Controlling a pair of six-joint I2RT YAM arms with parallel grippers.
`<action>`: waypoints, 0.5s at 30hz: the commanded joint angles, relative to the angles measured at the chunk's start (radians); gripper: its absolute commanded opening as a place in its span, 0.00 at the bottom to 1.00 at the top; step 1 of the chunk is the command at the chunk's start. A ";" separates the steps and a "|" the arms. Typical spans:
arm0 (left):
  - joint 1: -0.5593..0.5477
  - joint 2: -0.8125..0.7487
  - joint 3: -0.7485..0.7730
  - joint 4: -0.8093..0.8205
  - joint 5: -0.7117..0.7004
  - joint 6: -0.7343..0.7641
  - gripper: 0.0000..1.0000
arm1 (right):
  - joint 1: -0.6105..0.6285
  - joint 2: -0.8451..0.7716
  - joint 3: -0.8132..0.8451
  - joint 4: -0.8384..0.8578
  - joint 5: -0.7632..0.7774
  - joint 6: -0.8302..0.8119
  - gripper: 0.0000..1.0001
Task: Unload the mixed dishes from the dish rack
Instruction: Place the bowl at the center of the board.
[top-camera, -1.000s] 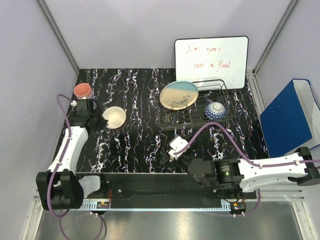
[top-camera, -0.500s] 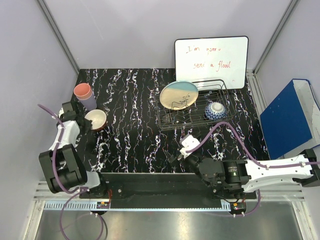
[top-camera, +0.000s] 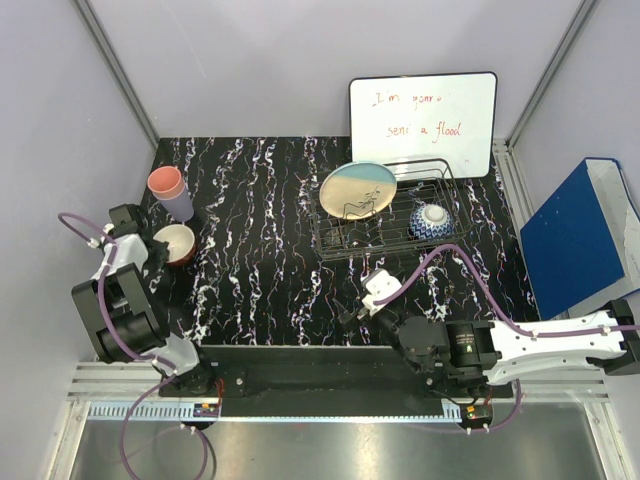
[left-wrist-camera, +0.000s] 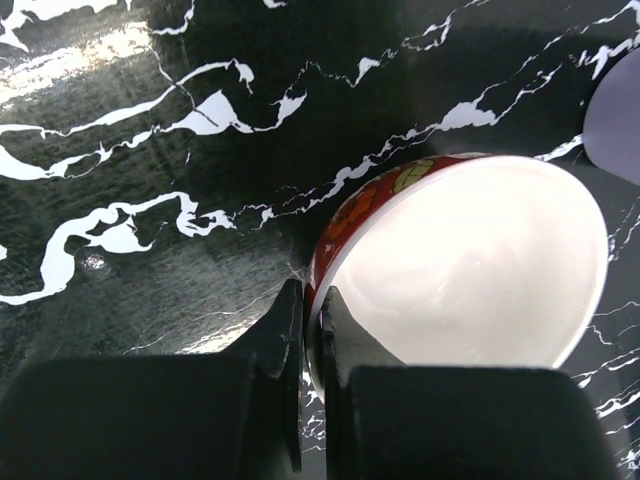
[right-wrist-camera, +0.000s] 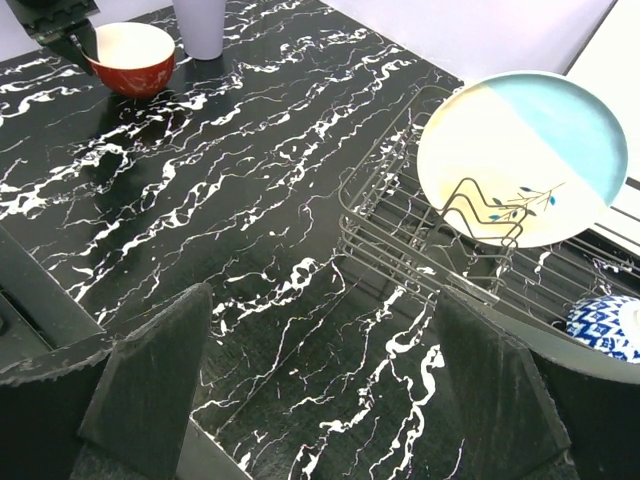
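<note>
The red bowl with a cream inside is low at the table's left edge, and my left gripper is shut on its rim. In the left wrist view the jaws pinch the red bowl wall, one finger inside and one outside. The salmon-pink cup sits stacked on the lavender cup just behind it. In the black wire dish rack the large light-blue-and-cream plate stands upright, and the blue-and-white bowl sits to its right. My right gripper hangs open in front of the rack, holding nothing.
A white board with red writing leans behind the rack. A blue box stands off the table to the right. Grey walls close in the left, back and right sides.
My left arm has carried the red bowl leftward and nearer, to a spot by the stacked cups. My right gripper has shifted slightly right, toward the rack, still open.
</note>
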 joint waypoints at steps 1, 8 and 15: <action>0.004 0.000 0.066 0.067 -0.021 -0.021 0.00 | -0.015 -0.013 -0.009 0.045 0.021 0.009 1.00; 0.005 -0.023 0.085 0.040 -0.017 -0.021 0.41 | -0.028 0.004 -0.015 0.052 0.006 0.014 1.00; 0.004 -0.127 0.121 -0.017 0.000 -0.051 0.77 | -0.053 0.028 -0.004 0.063 -0.045 -0.001 1.00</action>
